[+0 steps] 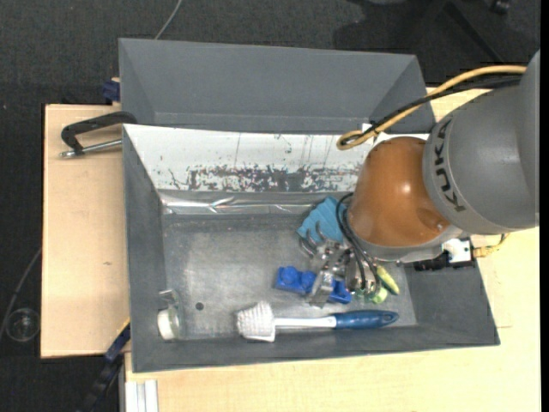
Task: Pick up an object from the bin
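camera view: gripper low in grey metal bin, right of centre on the floor; jaw state cannot be told. small blue plastic piece just left of it. light-blue cloth behind. dish brush, white bristles, blue handle, along front wall. small pale cylinder, front-left corner.

From my station the light seemed to come from overhead, even and fairly bright. The far inner wall of the bin caught the strongest glare, a pale washed band, while the sloped panel above it looked a flat, matte grey. The orange cover on the wrist carried a soft sheen. Beneath the arm the bin's floor fell into shadow, and the carpet around the rig read very dark.
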Action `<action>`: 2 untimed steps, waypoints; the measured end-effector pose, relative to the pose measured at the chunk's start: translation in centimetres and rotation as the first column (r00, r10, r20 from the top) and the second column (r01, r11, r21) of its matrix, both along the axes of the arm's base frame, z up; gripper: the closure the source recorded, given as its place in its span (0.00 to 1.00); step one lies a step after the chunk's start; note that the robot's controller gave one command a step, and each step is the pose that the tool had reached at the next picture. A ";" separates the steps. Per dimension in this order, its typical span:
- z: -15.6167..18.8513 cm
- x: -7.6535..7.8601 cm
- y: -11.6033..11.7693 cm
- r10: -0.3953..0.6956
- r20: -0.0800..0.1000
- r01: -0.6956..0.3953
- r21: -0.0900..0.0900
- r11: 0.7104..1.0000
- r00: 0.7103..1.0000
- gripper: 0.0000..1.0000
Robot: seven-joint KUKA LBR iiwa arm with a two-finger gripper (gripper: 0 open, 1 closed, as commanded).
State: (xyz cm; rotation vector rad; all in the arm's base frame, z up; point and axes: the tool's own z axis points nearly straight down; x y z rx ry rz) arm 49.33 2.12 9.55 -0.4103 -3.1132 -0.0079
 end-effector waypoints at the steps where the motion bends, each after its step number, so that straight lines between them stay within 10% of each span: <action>1: 2.9 0.2 0.0 0.000 0.009 0.000 0.000 1.000 1.000 1.00; 2: 4.9 0.3 0.0 0.000 0.012 0.000 0.000 1.000 1.000 1.00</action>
